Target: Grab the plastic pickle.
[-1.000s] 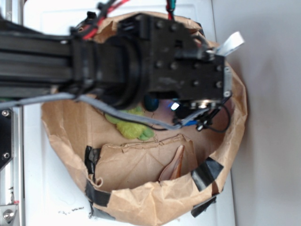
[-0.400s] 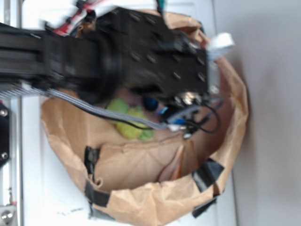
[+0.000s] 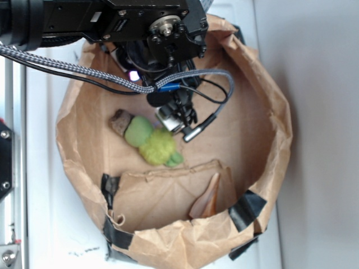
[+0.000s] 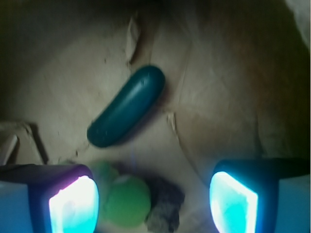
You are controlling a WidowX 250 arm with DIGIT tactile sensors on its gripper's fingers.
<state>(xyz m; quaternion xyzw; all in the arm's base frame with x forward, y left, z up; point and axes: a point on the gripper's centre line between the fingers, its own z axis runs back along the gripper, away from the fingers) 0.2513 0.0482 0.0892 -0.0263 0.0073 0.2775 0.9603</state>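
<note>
Two views are covering this moment. From the exterior camera, the arm (image 3: 84,19) is reaching in from the upper left over a brown paper bag (image 3: 283,120) whose rolled rim is patched with black tape (image 3: 247,206). The bag is sitting on a white surface (image 3: 45,224). A braided cable (image 3: 67,64) is trailing across the bag's upper left rim toward the wrist. The gripper (image 3: 174,115) is hanging inside the bag, just beside a fuzzy lime-green plush toy (image 3: 152,144) that is lying on the bag floor with its brown end (image 3: 120,121) pointing up-left. A folded paper flap (image 3: 168,188) is standing along the lower part of the bag interior. The plastic pickle is not showing in this view; the arm and wrist hardware are covering that part of the floor.

From the wrist camera, the plastic pickle (image 4: 127,106) is lying on the creased paper floor, tilted diagonally with its upper end to the right, dark teal and glossy. It is resting apart from both fingers (image 4: 73,201), ahead of them and nearer the one on the left of the picture. The gripper (image 4: 153,199) is standing wide apart with nothing between its lit pads; the plush toy (image 4: 127,200) is showing blurred in the gap, below the pickle in the picture.
</note>
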